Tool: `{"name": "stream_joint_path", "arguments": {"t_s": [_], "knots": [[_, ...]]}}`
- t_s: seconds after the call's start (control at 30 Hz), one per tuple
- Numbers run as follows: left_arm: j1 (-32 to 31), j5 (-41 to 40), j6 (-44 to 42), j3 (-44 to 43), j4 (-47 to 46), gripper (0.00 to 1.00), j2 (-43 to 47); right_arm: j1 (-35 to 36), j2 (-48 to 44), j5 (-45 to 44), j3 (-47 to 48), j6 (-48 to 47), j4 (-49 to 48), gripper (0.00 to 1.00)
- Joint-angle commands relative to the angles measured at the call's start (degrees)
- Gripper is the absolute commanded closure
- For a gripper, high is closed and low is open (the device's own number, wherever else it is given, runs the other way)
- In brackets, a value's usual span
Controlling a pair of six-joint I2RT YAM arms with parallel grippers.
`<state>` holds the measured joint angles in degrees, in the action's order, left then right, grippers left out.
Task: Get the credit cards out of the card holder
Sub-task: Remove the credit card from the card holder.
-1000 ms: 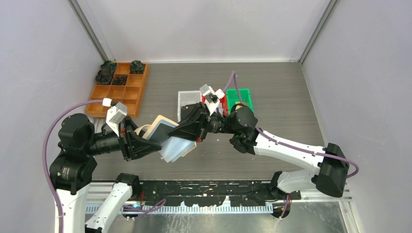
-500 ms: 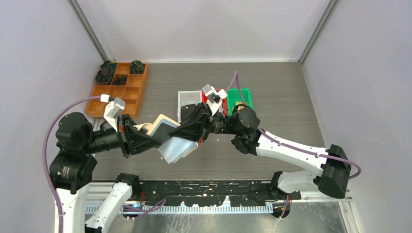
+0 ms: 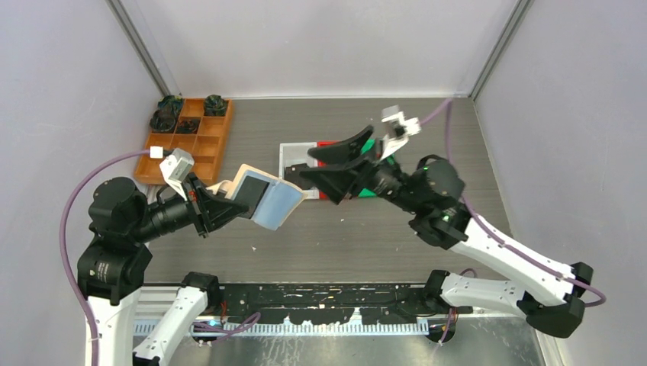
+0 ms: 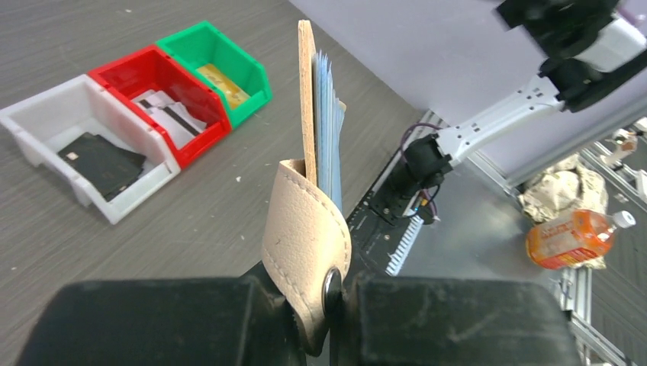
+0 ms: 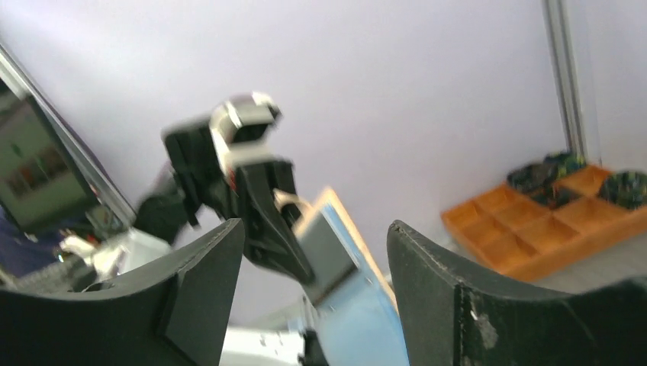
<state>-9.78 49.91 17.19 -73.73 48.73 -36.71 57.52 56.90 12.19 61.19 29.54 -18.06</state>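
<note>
From above, the grey wood-grain bench (image 3: 336, 236) lies between pale lilac walls that meet at metal corner posts, with a slotted metal rail along the bottom edge. An orange compartment tray (image 3: 187, 137) sits at the upper left, dark clumps in its top cells. Left of centre the left pincer (image 3: 229, 206) is clamped on the card holder (image 3: 267, 202), held open above the bench with its blue-grey inside upward. At centre the right pincer (image 3: 309, 164) hangs with its fingers spread wide and nothing between them, over a white bin (image 3: 294, 151). The left wrist view shows the card holder edge-on and upright, its tan strap (image 4: 305, 244) pinched between the pads. On the bench at upper left, credit cards lie in a row of bins: a black card (image 4: 99, 162) in the white one, patterned cards in the red bin (image 4: 126, 76), a gold one in the green bin (image 4: 229, 53). An orange bottle (image 4: 568, 236) lies beyond the rail. The right wrist view, blurred, frames the card holder between its parted fingers, with the tray at right.
</note>
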Motion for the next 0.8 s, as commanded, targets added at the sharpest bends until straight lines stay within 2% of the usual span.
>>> {"name": "stream_joint_path", "arguments": {"t_s": [0.0, 0.13, 0.37, 0.5, 0.77], "knots": [[0.09, -4.91, -1.9, 0.65, -1.89, 1.0, 1.18, 0.58, 0.49, -7.29, 6.41, 5.79, 3.14, 0.27], [0.11, -4.37, -0.53, 0.85, -2.79, 1.0, 1.2, 3.27, 7.06, -2.19, 5.12, 15.96, -5.22, 0.27], [0.11, -2.47, 5.13, 1.6, -6.05, 1.0, 1.44, 5.48, 11.75, 1.62, -0.44, 24.31, -14.97, 0.32], [0.11, 0.04, 12.9, 3.23, -11.44, 1.0, 1.27, 5.66, 11.5, 1.95, -3.97, 25.85, -16.09, 0.36], [0.11, 1.02, 20.49, 3.95, -16.38, 1.0, 0.42, 5.84, 10.22, -0.01, -9.02, 26.94, -18.98, 0.4]]}}
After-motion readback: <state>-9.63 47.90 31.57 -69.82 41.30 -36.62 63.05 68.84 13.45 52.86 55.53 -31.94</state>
